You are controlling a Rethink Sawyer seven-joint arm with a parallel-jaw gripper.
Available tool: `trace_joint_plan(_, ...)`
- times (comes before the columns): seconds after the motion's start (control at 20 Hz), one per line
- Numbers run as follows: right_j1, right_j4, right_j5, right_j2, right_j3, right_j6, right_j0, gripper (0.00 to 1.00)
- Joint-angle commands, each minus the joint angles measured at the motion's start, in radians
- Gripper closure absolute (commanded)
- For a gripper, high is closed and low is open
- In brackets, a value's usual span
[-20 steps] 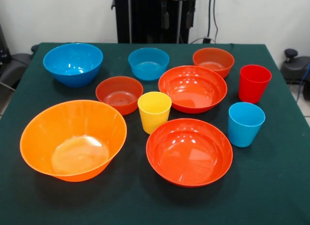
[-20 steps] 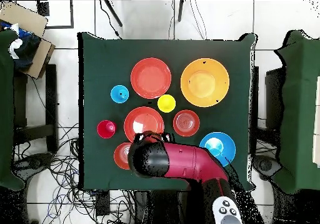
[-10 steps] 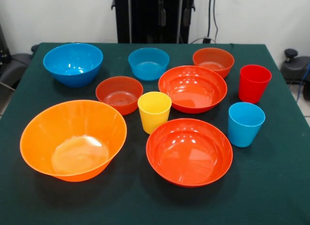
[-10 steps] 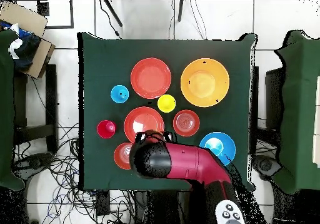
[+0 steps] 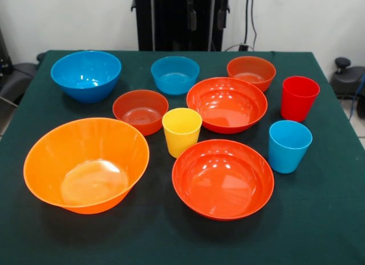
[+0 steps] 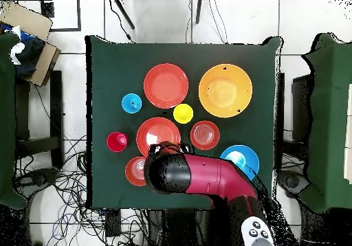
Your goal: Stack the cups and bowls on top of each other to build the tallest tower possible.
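**tinker_joe:** Nearest the camera on the table [image 5: 319, 231], the huge orange bowl [image 5: 85, 164] sits apart from a wide red-orange bowl [image 5: 223, 178]. Nothing is nested yet, so no tower. Behind those come the yellow cup [image 5: 182, 131] and the light blue cup [image 5: 290, 146], then a small red-orange bowl [image 5: 140, 111], the second wide red-orange bowl [image 5: 227, 104] and the red cup [image 5: 299, 98]. Farthest back: the big blue bowl [image 5: 86, 74], the small blue bowl [image 5: 175, 74] and another small red-orange bowl [image 5: 251, 72].

**bolts4brains:** And the gripper [image 5: 206, 17]?

**tinker_joe:** Only its tips poke in at the top edge, over the back row. Can't tell from the front if it's open or closed, and I can't see it carrying anything. From overhead it's in view, fingers open.

**bolts4brains:** I'd guess the first pick is the step in hand. Grab a bowl by one rim wall, lift straight up so the neighbours don't get knocked, and start with the orange one as the base. Glossy plastic probably slips, so centre the grip.
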Motion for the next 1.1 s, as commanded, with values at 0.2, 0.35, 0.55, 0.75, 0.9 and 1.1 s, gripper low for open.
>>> trace_joint_plan(0.2, 0.047, -0.052, -0.013, 0.033, 0.028, 0.069, 0.016, 0.00)
trace_joint_plan(0.35, 0.085, -0.078, -0.053, 0.012, 0.018, 0.077, 0.016, 0.00)
trace_joint_plan(0.55, 0.132, -0.095, -0.072, 0.013, 0.002, 0.057, -0.004, 0.00)
trace_joint_plan(0.75, 0.194, -0.117, -0.102, 0.025, -0.027, 0.032, -0.028, 0.00)
trace_joint_plan(0.9, 0.242, -0.134, -0.110, 0.044, -0.059, 0.003, -0.056, 0.00)
trace_joint_plan(1.1, 0.292, -0.162, -0.105, 0.069, -0.098, -0.025, -0.089, 0.00)
